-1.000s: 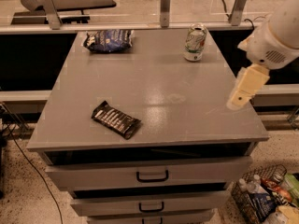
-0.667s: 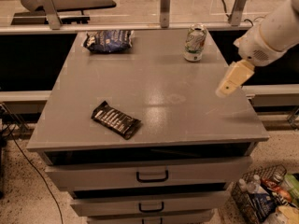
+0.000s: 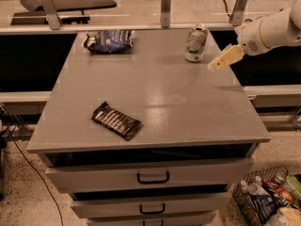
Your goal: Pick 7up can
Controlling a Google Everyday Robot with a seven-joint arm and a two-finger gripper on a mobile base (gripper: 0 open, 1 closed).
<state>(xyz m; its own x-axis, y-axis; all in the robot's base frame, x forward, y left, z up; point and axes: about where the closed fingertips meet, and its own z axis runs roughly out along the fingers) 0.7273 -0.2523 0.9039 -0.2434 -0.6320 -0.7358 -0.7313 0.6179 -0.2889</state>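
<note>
- The 7up can (image 3: 196, 42) stands upright in the upper right of the frame, near the far edge of the grey counter (image 3: 188, 107). Its silver top shows, and its body looks slightly dented.
- The gripper (image 3: 221, 61) hangs just to the right of the can and a little nearer the camera, apart from it and holding nothing. Whether it is spread or pressed together cannot be told from this angle.
- The white arm (image 3: 270, 29) comes in from the right edge, so the step in hand looks like the final approach before the grasp.
- To do this well, the gripper should be spread wider than the can as it slides leftward, so that the can ends up between its jaws rather than being struck by one of them.
- It should take the can around its mid-body, low enough that it does not tip. An empty can is likely light and would topple or skid at a sideways nudge.
- The squeeze should be gentle, since the thin dented wall could buckle and slip out.
- The lift should go straight up, clear of the post (image 3: 165, 6) behind the can.
- The dark blue snack bag (image 3: 109, 40) at upper left and the black wrapper bar (image 3: 116, 120) at centre left lie well apart from the can and out of the way.
</note>
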